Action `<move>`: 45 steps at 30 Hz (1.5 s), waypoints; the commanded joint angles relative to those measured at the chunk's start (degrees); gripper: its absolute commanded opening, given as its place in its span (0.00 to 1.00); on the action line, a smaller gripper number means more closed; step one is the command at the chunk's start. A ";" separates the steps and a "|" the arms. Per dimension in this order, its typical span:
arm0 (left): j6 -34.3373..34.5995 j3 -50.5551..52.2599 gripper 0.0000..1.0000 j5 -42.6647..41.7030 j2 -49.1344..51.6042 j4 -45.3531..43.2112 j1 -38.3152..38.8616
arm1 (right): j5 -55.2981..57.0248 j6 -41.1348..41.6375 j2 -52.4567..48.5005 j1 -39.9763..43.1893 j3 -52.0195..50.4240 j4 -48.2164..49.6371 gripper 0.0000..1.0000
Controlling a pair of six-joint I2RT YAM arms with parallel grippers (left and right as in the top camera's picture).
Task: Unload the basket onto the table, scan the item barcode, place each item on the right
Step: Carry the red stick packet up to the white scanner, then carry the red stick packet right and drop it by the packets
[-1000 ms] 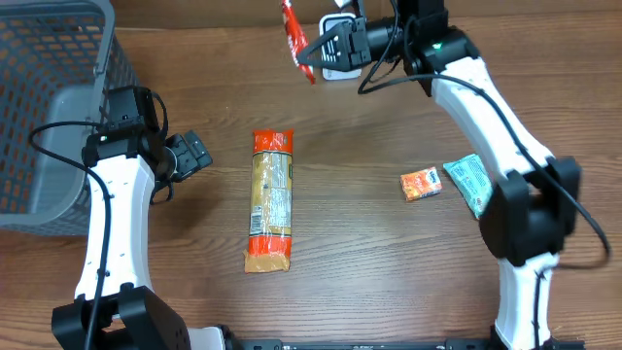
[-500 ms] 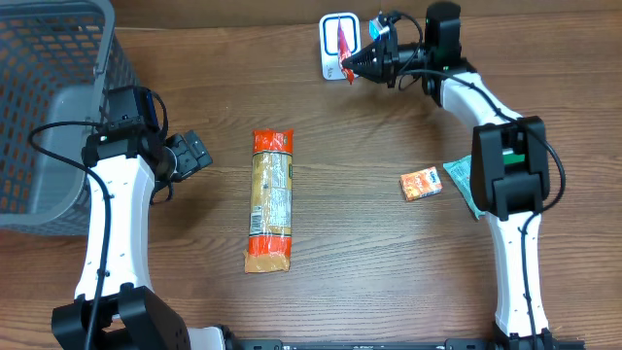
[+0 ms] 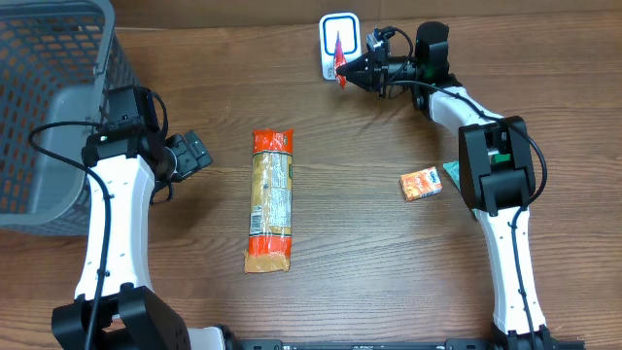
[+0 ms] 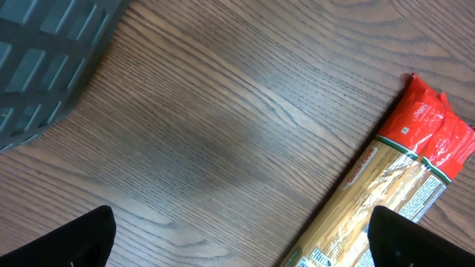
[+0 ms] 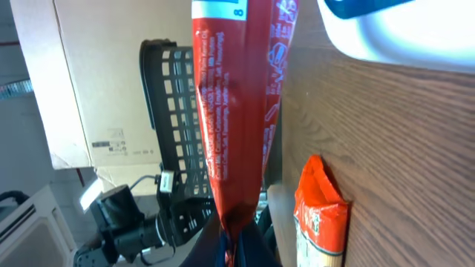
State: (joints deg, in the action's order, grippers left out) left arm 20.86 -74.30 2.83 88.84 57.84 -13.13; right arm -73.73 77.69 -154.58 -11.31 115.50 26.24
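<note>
overhead: your right end effector (image 3: 350,69) pinches the red packet (image 3: 337,54) at the scanner (image 3: 338,23); your left end effector (image 3: 199,153) sits spread. left wrist: the pasta pack (image 4: 386,189) and the grey basket nearby. right wrist: packet beside scanner, so the scan looks underway, unconfirmed.

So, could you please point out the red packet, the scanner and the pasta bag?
red packet (image 3: 337,56), overhead view, its middle.
scanner (image 3: 349,27), overhead view, its upper right face.
pasta bag (image 3: 271,199), overhead view, its clear middle.

The right arm's fingers (image 3: 358,70) pinch a red packet (image 3: 337,58) over the white scanner (image 3: 348,27).
</note>
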 commanded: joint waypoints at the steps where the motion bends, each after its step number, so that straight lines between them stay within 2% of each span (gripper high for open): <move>1: 0.39 -0.07 1.00 0.35 -0.07 0.00 0.02 | 2.64 -0.57 -1.40 -0.48 0.46 0.09 0.03; 9: 0.37 -0.07 1.00 0.35 -0.07 0.00 0.02 | 5.95 -0.72 -3.02 -0.61 0.44 -4.35 0.03; 20: 0.37 -0.07 1.00 0.35 -0.07 0.00 0.02 | 4.26 -0.98 -2.32 -0.55 0.48 -1.70 0.04; 32: 0.37 -0.07 1.00 0.35 -0.07 0.00 0.02 | -0.20 -3.72 11.98 -0.61 0.46 -0.87 0.04; 37: 0.39 -0.07 1.00 0.35 -0.07 0.00 0.02 | -4.44 -5.27 18.60 -0.61 0.37 -3.45 0.04; 39: 0.37 -0.07 1.00 0.35 -0.07 0.00 0.02 | -4.35 -6.91 20.92 -0.63 0.37 -7.56 0.04; 41: 0.37 -0.07 1.00 0.35 -0.07 0.00 0.02 | -2.54 -11.72 23.65 -0.63 0.35 -16.02 0.04; 43: 0.37 -0.07 1.00 0.35 -0.07 0.00 0.02 | 2.71 -20.57 26.73 -0.63 0.35 -29.94 0.04; 45: 0.37 -0.07 1.00 0.35 -0.07 0.00 0.02 | 13.94 -33.83 30.88 -0.90 0.35 -48.74 0.04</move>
State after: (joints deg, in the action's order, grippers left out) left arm 20.86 -74.30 2.83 88.84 57.84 -13.13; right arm -71.55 61.19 -127.90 -11.86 115.98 -12.97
